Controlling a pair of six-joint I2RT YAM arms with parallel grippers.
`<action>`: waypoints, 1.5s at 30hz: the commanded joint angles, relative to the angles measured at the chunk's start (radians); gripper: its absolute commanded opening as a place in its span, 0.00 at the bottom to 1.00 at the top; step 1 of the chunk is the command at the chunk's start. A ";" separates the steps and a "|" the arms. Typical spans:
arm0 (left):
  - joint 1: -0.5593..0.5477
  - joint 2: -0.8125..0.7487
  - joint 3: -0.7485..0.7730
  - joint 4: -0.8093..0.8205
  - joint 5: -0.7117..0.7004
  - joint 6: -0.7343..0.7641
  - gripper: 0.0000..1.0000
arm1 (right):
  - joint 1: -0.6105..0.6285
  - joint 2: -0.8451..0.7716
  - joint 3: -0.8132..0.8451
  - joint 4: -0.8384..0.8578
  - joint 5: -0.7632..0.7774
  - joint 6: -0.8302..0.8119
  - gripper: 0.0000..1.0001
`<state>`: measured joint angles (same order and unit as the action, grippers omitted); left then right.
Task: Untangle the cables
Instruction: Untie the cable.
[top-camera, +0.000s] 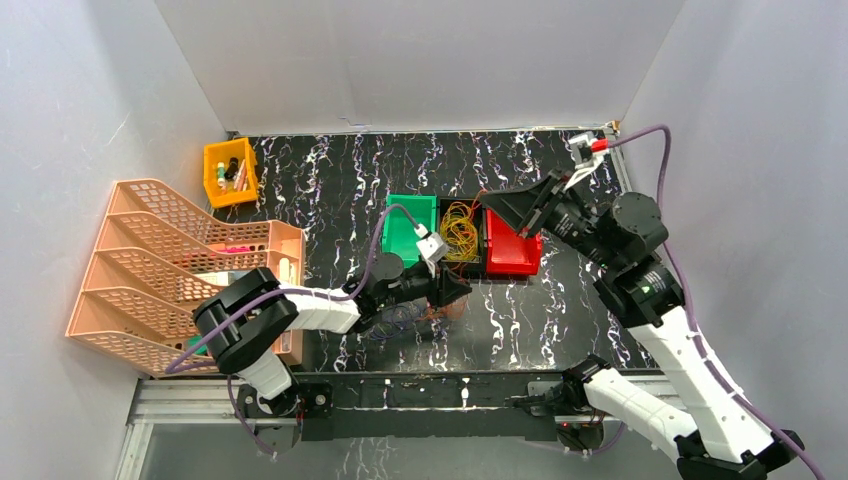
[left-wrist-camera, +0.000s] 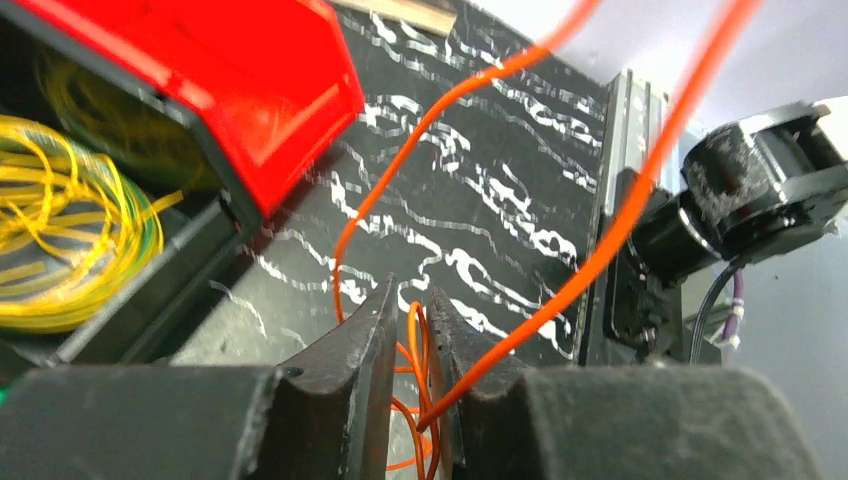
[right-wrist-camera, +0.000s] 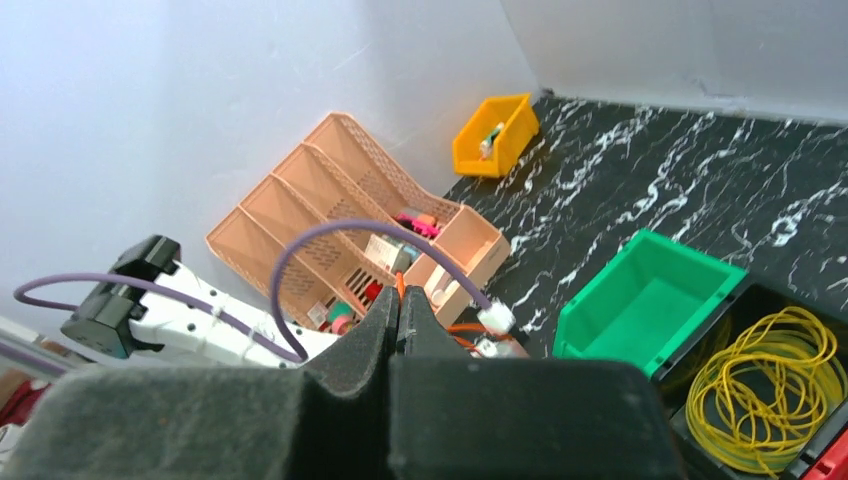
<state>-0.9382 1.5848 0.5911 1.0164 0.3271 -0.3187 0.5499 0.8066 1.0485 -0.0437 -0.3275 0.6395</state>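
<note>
The left hand (left-wrist-camera: 410, 300) pinches orange cables (left-wrist-camera: 622, 225); the right hand (right-wrist-camera: 398, 300) seems clamped on one too.

The left arm (top-camera: 315, 308) and right arm (top-camera: 700, 365) are white shells joined by round black motor housings (top-camera: 640, 215). A thick purple cord (top-camera: 662, 150) runs along each. The left gripper (left-wrist-camera: 410, 300) and right gripper (right-wrist-camera: 398, 300) are matte black with rough, wedge-shaped fingers. A green light (top-camera: 646, 288) glows on the right arm, at the right of the frame.
</note>
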 joint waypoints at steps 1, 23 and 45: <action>-0.004 0.013 -0.053 0.058 0.011 -0.033 0.15 | -0.003 -0.027 0.135 0.002 0.089 -0.095 0.00; -0.004 0.000 -0.209 0.058 -0.066 -0.072 0.21 | -0.002 -0.007 0.386 -0.143 0.319 -0.389 0.00; -0.005 -0.017 -0.311 0.018 -0.207 -0.091 0.00 | -0.002 0.050 0.593 -0.066 0.522 -0.630 0.00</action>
<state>-0.9382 1.6119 0.3016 1.0382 0.1825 -0.4084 0.5499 0.8486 1.5726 -0.2062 0.1272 0.0830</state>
